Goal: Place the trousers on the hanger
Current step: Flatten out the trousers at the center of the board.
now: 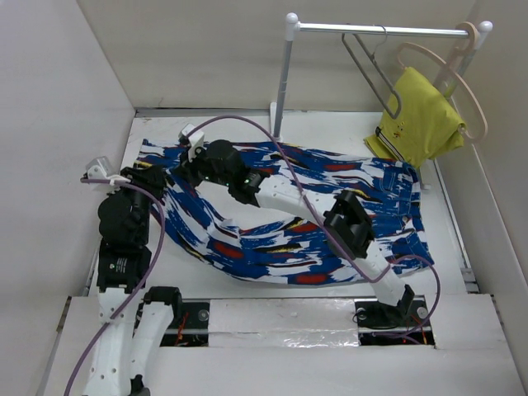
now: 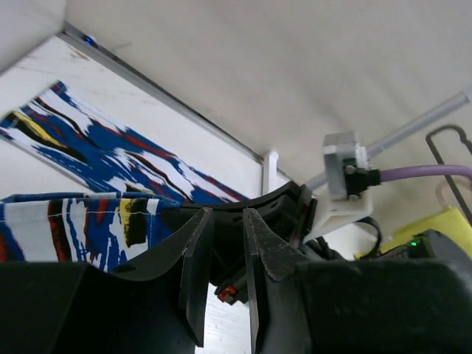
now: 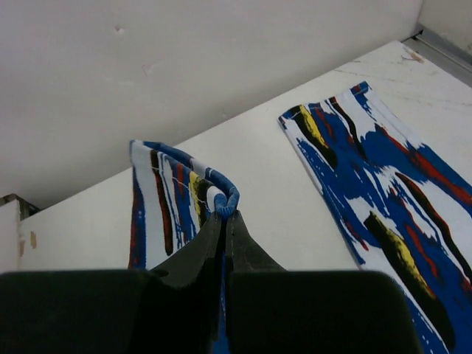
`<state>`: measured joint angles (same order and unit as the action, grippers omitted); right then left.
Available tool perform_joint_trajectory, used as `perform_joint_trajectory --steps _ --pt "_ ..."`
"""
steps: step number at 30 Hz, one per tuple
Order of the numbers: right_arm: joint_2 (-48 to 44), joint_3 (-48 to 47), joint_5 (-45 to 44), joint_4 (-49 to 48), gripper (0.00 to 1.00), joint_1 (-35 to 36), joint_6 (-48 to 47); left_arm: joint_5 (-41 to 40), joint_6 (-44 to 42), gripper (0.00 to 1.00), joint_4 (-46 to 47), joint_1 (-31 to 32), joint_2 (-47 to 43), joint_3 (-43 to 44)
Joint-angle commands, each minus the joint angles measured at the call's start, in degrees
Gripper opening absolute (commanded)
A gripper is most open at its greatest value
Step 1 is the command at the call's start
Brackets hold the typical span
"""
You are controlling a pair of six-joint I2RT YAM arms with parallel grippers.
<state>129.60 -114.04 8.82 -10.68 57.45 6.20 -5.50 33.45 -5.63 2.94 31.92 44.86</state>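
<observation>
The trousers [image 1: 272,256], blue and white with red, black and yellow streaks, lie spread across the table. My right gripper [image 1: 183,171] reaches far left and is shut on a leg's hem [image 3: 177,199], holding it folded up off the table; its jaws [image 3: 225,214] pinch the blue edge. The other leg [image 3: 383,184] lies flat. My left gripper [image 1: 153,175] sits just left of it, open with a narrow gap and empty [image 2: 227,212]; the lifted hem [image 2: 74,221] is at its left. The grey wire hanger [image 1: 367,62] hangs on the rail at the back.
A white-posted rail [image 1: 371,29] stands at the back right. It also carries a beige hanger [image 1: 450,78] with a yellow garment [image 1: 417,120]. White walls close in on the left, back and right. The right arm lies across the trousers.
</observation>
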Motion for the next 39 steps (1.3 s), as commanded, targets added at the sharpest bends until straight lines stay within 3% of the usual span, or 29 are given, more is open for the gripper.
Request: perform_joint_trajectory --steps 1,4,13,15,16,18,19,21,24,25,26,28,33,39 --pt "3.6 -9.4 2.0 1.6 0.02 -0.1 -1.4 -7.1 0.0 0.21 -0.2 0.2 -1.9 3.0" --pt "10.2 -19.4 1.7 8.4 0.02 -0.1 -1.8 -10.0 0.2 0.21 -1.5 0.2 -3.1 3.4" --pt "20.3 -26.1 3.0 9.9 0.05 1.0 3.3 -15.8 -0.4 0.21 -4.0 0.2 -4.7 5.2" --pt "19.8 -25.4 3.0 10.5 0.2 1.0 3.1 -15.9 -0.8 0.21 -3.0 0.2 -5.0 4.7" --pt "18.9 -24.5 2.3 10.5 0.44 1.0 2.6 -15.9 -0.8 0.22 -3.0 0.2 -4.9 4.3" --pt "14.1 -19.4 2.4 9.7 0.63 0.2 2.0 -14.6 -1.0 0.24 -3.3 0.2 -4.0 4.0" --pt "12.0 -17.2 2.6 9.1 0.7 0.2 1.3 -12.5 -1.1 0.26 -3.4 0.2 -2.5 3.8" --pt "4.2 -11.9 2.2 6.7 0.71 -2.0 0.7 -10.0 -1.0 0.27 -3.7 0.2 -0.2 3.8" --pt "-6.9 1.5 0.8 2.7 0.64 -5.2 0.3 -5.3 -0.8 0.28 -2.9 0.2 3.8 4.1" --pt "-9.8 5.5 1.2 1.5 0.44 -6.0 0.6 -3.0 -0.6 0.28 -2.5 0.2 5.5 3.8" --pt "-12.5 13.7 1.4 0.4 0.31 -6.9 0.7 -1.9 0.3 0.28 -1.9 0.2 6.5 3.2" --pt "-20.1 21.5 1.6 -1.6 0.0 -9.1 1.4 1.3 1.8 0.28 0.6 0.2 10.2 1.1" --pt "-31.9 45.7 1.9 -5.1 0.0 -11.7 2.9 -1.0 7.4 0.27 4.7 0.2 20.4 -4.1" --pt "-45.6 57.9 -0.6 -2.5 0.0 -12.3 1.5 -13.2 10.9 0.28 2.6 1.4 34.0 -1.4"
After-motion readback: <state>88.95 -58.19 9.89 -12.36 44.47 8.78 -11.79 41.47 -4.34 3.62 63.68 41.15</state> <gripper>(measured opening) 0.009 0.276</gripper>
